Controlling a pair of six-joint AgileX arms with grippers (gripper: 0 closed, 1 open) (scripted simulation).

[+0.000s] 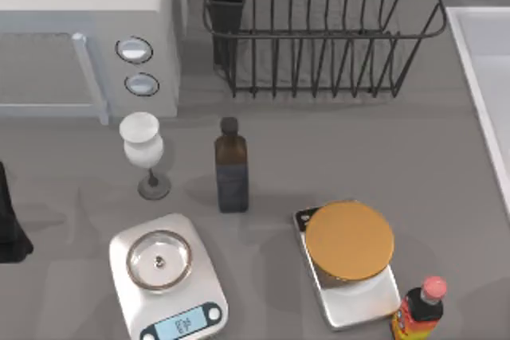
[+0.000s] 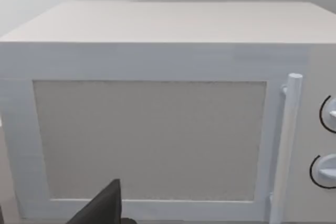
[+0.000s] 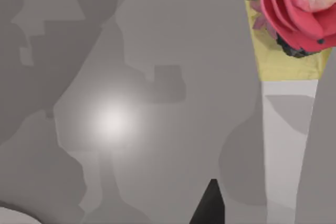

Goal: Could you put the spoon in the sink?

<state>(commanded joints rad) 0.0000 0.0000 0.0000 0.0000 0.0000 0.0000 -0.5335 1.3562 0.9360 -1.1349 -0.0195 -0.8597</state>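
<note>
**A:** Start at the right gripper point(image 3: 210, 205). All you get of it in its own wrist view is a dark tip poking in over bare grey table point(image 3: 131, 77). Spread or pressed together, I can't tell.

**B:** And nothing in it, as far as I can see. Where's the spoon?

**A:** In that same wrist view, well ahead of the tip and off to one side, there's a red rounded end sitting on a pale yellow part. I take that for a flower, not the spoon. It's cut off by the frame, so I can't say which way its long axis runs.

**B:** There's a pale strip just beyond the yellow bit. Could that be the sink's rim?

**A:** It could be, but I wouldn't swear to it. From above, the sink point(image 1: 478, 77) lies along the table's right side, past the wire dish rack point(image 1: 319, 37) and well clear of the sauce bottle point(image 1: 421, 308).

**B:** What about the left gripper point(image 2: 102, 208)?

**A:** It's parked facing the microwave point(image 2: 157, 129), over on the far left. I can't tell its state either.

**B:** So it's the right arm's job?

**A:** I'd say so. It's the nearer one, with the flower ahead of it and the sink on its side. It'll need to find the spoon first, because the grasp hasn't begun.
</note>
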